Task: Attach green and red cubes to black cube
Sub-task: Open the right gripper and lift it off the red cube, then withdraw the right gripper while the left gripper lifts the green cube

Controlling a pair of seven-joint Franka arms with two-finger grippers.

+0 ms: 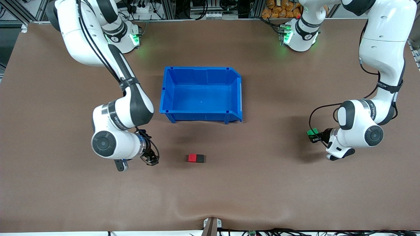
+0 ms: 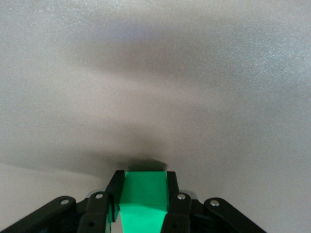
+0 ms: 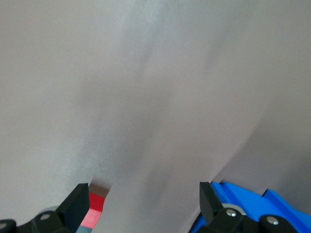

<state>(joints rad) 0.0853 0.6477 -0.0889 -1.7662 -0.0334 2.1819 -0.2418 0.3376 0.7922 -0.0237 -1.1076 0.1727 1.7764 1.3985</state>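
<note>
— Above the brown table [image 1: 65, 196], the right gripper [image 1: 151, 159] is moving with fingers spread, beside the joined small red cube [image 1: 191, 158] and matte black cube [image 1: 200, 159], nearer the camera than the blue plastic bin [image 1: 170, 95].

— And the bright green cube [image 1: 312, 132]?

— The left gripper [image 1: 314, 136] is pinching it by two flat faces at its own end of the table. It is probably light and rigid. Its lower faces are staying hidden.
</note>
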